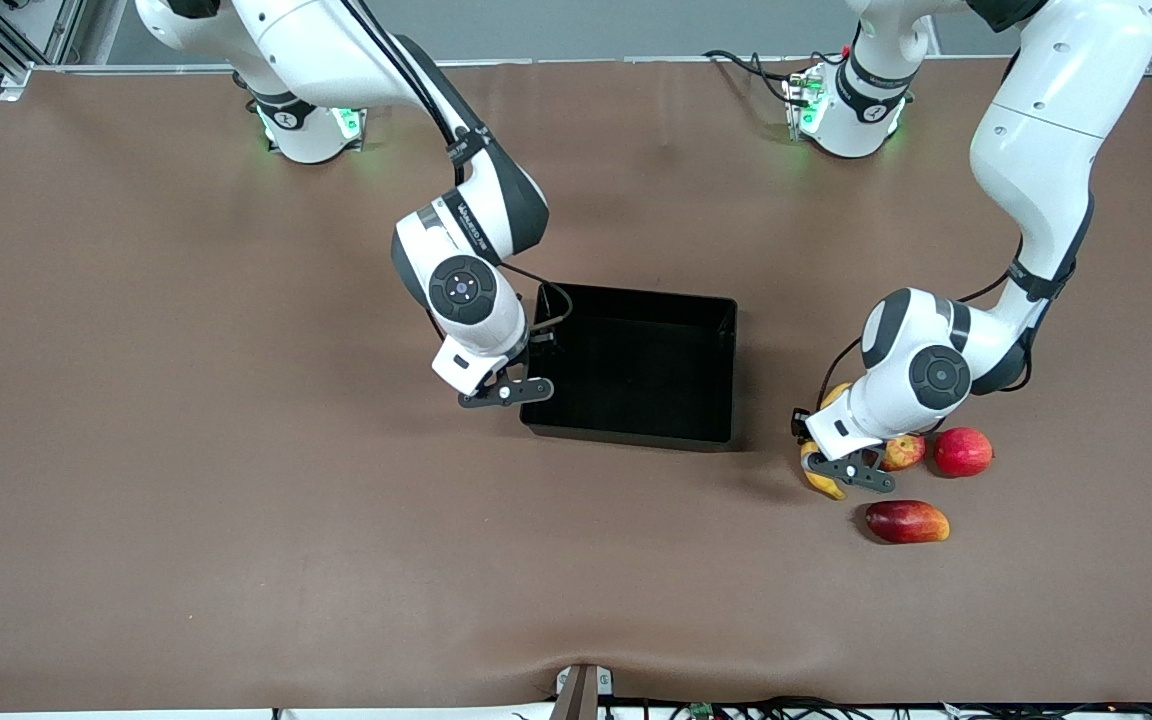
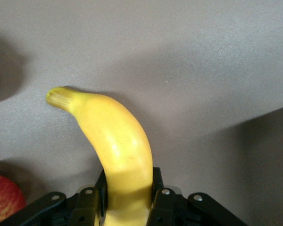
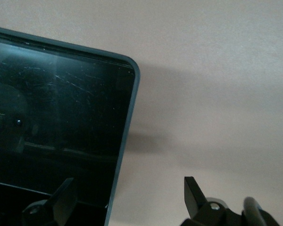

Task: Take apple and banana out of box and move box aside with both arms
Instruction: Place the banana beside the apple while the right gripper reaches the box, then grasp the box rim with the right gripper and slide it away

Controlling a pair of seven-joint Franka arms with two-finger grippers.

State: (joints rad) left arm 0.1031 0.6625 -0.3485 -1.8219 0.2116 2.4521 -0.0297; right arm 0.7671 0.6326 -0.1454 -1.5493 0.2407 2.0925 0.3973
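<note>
The left gripper [image 2: 128, 200] pinches the banana [image 2: 115, 148], its fingers [image 2: 156, 188] pressed against both flanks of the yellow body around the middle of its length; the fruit's long axis runs away from the wrist, curving to a stubby greenish tip. From the front the banana [image 1: 822, 482] is mostly hidden under the left gripper [image 1: 848, 470], low over the table at the left arm's end, beside the apple [image 1: 904, 452]; a red fruit [image 1: 962, 451] sits just beside the apple, and a mango [image 1: 907, 521] lies nearer the camera.

The right gripper [image 3: 127, 197] has its fingers [image 3: 192, 193] spread wide, straddling the box [image 3: 127, 122] wall (one finger inside, one outside); whether they touch the rim cannot be told. The front view shows the right gripper [image 1: 506, 392] at the box [image 1: 716, 330] edge toward the right arm's end; the box sits mid-table, long axis across it.
</note>
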